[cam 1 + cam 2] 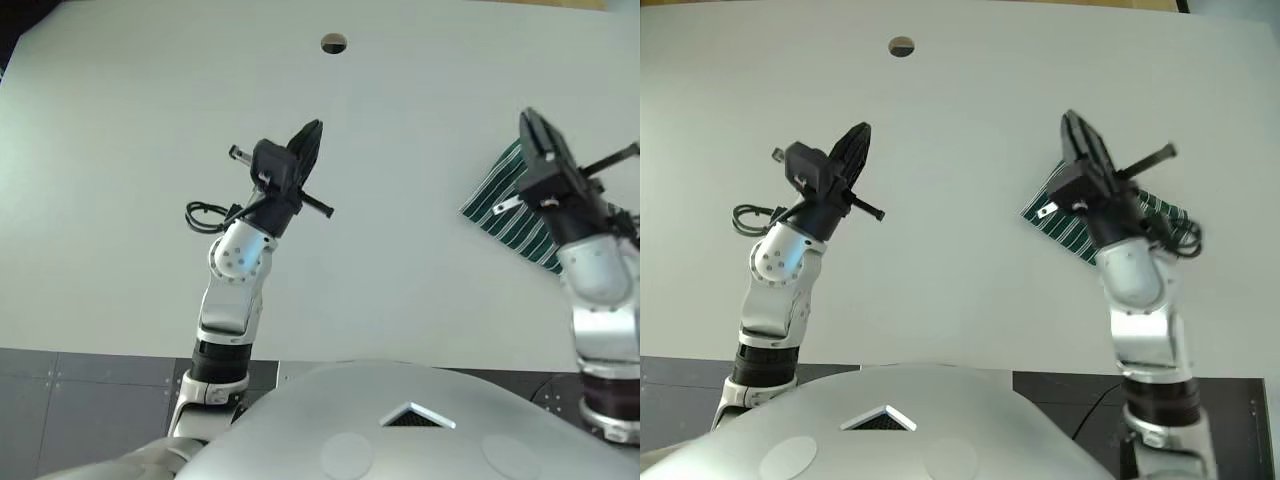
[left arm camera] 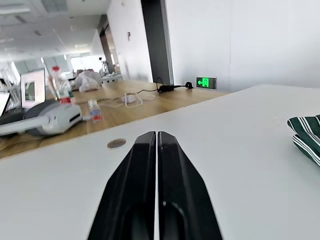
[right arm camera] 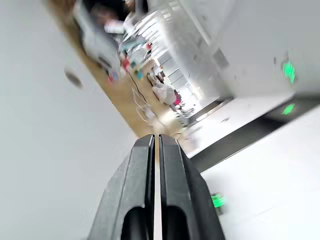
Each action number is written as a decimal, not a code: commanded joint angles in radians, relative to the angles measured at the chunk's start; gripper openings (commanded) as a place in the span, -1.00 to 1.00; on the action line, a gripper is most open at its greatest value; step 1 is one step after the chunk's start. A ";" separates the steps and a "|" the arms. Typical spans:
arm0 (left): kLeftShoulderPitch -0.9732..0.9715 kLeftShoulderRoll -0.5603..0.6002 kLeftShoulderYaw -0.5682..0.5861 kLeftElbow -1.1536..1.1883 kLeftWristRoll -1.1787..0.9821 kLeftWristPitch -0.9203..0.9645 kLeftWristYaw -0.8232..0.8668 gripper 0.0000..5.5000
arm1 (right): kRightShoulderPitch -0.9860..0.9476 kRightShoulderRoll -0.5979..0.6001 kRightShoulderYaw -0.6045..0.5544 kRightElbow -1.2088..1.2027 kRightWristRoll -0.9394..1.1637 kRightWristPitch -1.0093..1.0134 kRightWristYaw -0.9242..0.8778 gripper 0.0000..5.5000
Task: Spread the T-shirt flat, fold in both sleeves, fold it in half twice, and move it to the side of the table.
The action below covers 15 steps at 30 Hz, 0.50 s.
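The T-shirt [image 1: 1065, 222], dark green with white stripes, lies folded into a small packet at the right side of the white table [image 1: 400, 150]. Its edge also appears in the left wrist view as the T-shirt [image 2: 306, 134]. My right gripper [image 1: 1073, 127] is raised above the packet, shut and empty, tips pointing away from me. My left gripper [image 1: 312, 130] is held up over the middle of the table, well left of the shirt, also shut with nothing in it; its closed fingers [image 2: 150, 150] fill the left wrist view.
A round cable hole [image 1: 334, 43] sits near the table's far edge. Beyond the table stands a wooden desk [image 2: 130, 95] with bottles, cables and other items. The table's near edge runs just in front of my arms.
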 commanded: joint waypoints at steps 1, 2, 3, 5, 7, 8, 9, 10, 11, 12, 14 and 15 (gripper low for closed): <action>0.084 -0.005 0.058 -0.020 0.002 -0.104 0.039 -0.96 | 0.109 0.167 -0.043 -0.054 0.178 -0.126 -0.079 -0.95; 0.102 -0.008 0.074 -0.019 0.012 -0.135 0.056 -0.96 | 0.128 0.193 -0.047 -0.056 0.193 -0.170 -0.092 -0.95; 0.114 -0.012 0.085 -0.015 0.019 -0.159 0.069 -0.96 | 0.141 0.209 -0.048 -0.054 0.192 -0.209 -0.100 -0.95; 0.138 -0.022 0.105 -0.002 0.039 -0.208 0.102 -0.96 | 0.159 0.227 -0.037 -0.043 0.168 -0.268 -0.102 -0.95; 0.158 -0.033 0.108 0.018 0.058 -0.248 0.124 -0.96 | 0.169 0.242 -0.035 -0.031 0.152 -0.298 -0.107 -0.95; 0.167 -0.037 0.106 0.031 0.085 -0.275 0.140 -0.96 | 0.174 0.249 -0.039 -0.019 0.140 -0.311 -0.112 -0.95; 0.177 -0.045 0.104 0.046 0.109 -0.295 0.161 -0.96 | 0.178 0.254 -0.041 -0.009 0.134 -0.320 -0.115 -0.95; 0.182 -0.052 0.105 0.060 0.129 -0.306 0.179 -0.96 | 0.180 0.258 -0.042 0.001 0.131 -0.326 -0.116 -0.95; 0.186 -0.060 0.106 0.074 0.149 -0.312 0.199 -0.96 | 0.181 0.260 -0.042 0.012 0.129 -0.333 -0.115 -0.95; 0.188 -0.066 0.109 0.085 0.171 -0.313 0.219 -0.96 | 0.181 0.263 -0.043 0.020 0.130 -0.335 -0.114 -0.95; 0.179 -0.087 0.128 0.100 0.246 -0.308 0.298 -0.96 | 0.180 0.267 -0.049 0.042 0.139 -0.336 -0.112 -0.95; 0.172 -0.093 0.137 0.104 0.278 -0.304 0.331 -0.96 | 0.178 0.269 -0.053 0.051 0.143 -0.336 -0.113 -0.95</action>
